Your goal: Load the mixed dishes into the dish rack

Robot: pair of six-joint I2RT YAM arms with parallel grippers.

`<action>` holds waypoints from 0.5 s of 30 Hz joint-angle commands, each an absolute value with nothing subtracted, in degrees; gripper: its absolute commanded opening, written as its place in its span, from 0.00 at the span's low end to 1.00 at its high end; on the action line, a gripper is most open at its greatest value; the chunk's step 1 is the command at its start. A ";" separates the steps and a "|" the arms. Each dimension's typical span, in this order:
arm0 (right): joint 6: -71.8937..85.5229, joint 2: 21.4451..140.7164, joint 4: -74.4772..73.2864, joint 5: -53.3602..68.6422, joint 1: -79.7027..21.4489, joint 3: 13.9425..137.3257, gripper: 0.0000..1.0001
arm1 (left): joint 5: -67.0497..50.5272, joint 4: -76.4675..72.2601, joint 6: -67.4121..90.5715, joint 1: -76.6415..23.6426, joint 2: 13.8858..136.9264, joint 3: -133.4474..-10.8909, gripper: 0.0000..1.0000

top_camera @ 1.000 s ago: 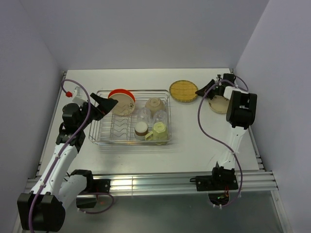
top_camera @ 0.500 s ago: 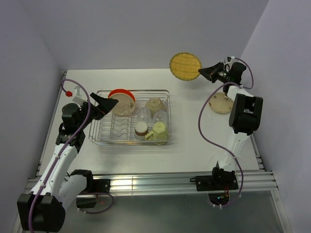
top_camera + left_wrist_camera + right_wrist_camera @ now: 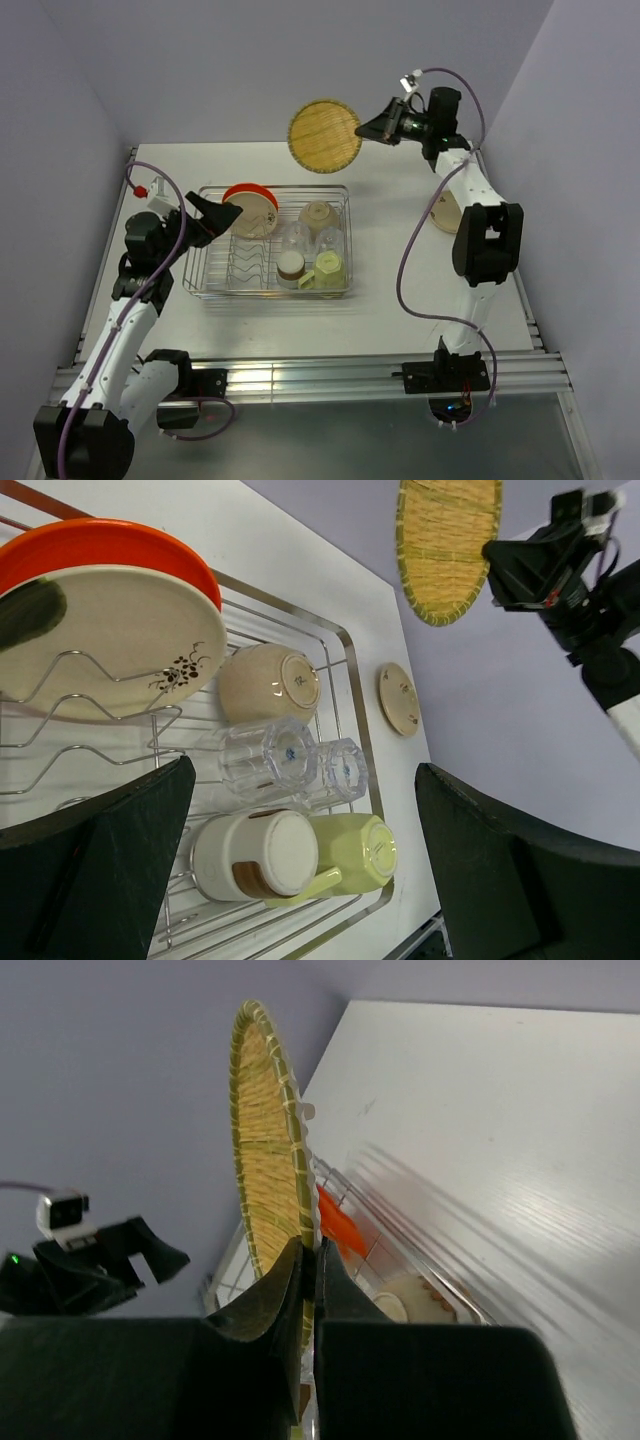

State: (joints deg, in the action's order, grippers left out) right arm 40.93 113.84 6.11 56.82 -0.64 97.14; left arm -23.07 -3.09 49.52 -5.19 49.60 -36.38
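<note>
While our left gripper (image 3: 222,215) hangs spread wide at its end, the wire rack (image 3: 205,285) holds most dishes.
Nearest sit a brown cup (image 3: 255,853) and green mug (image 3: 350,850), then two clear cups (image 3: 265,760), a bowl (image 3: 268,683), and cream (image 3: 100,640) and orange (image 3: 110,545) plates upright. Beyond, our right gripper (image 3: 308,1260) pinches the round woven plate (image 3: 325,136) by its rim, on edge in midair.

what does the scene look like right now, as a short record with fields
right gripper: shut on the rim of the yellow woven plate, which is held on edge in the air, clear of the table
left gripper: open, empty, at the left end of the dish rack
in rack: orange plate, cream plate, beige bowl, two clear cups, brown-banded cup, pale green mug
on table: tan plate, right of the rack
</note>
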 commanded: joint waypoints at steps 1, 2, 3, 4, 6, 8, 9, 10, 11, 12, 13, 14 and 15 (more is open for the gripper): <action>25.33 109.07 -8.31 58.19 -6.49 105.62 0.00 | -21.89 -2.29 46.59 -5.36 47.55 -39.37 0.99; 23.66 109.16 -10.00 57.84 -7.81 106.78 0.00 | -21.36 -0.98 46.23 -5.27 46.85 -39.55 0.99; 20.86 109.25 -11.67 56.61 -9.04 107.66 0.00 | -20.75 -0.18 45.71 -5.27 46.41 -40.33 0.99; 19.44 109.60 -15.26 55.91 -11.66 109.84 0.00 | -19.09 1.13 44.40 -5.27 45.45 -40.86 0.99; 16.80 110.04 -18.27 54.59 -14.14 111.70 0.00 | -17.32 4.99 42.98 -5.27 44.21 -42.70 0.99; 13.90 110.39 -21.35 52.22 -17.83 113.37 0.00 | -14.96 6.85 41.14 -5.27 42.37 -43.94 0.99; 11.97 110.39 -22.31 51.60 -19.06 113.90 0.00 | -14.33 8.42 40.52 -5.27 41.84 -44.90 0.99; 11.08 110.48 -23.98 49.76 -20.20 114.86 0.00 | -13.72 9.13 39.73 -5.27 40.62 -45.26 0.99; 10.03 110.48 -24.69 48.88 -22.56 115.31 0.00 | -12.41 9.66 39.38 -5.27 40.00 -45.44 0.99; 8.37 110.39 -25.22 48.17 -23.72 115.75 0.00 | -11.78 10.71 38.94 -5.27 39.38 -45.70 0.99; 7.83 110.39 -26.09 46.51 -24.77 116.45 0.00 | -11.08 11.24 38.76 -5.27 38.07 -45.62 0.99; 7.21 110.48 -26.54 45.54 -26.87 116.89 0.00 | -9.77 11.77 38.67 -5.27 37.36 -45.44 0.99; 5.64 110.57 -27.06 44.74 -27.94 117.33 0.00 | -9.06 12.21 38.41 -5.27 36.66 -45.35 0.99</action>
State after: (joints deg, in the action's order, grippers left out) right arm 11.57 113.36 -24.43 48.49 -25.02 112.73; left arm -13.45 9.15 41.25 -5.19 38.72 -43.44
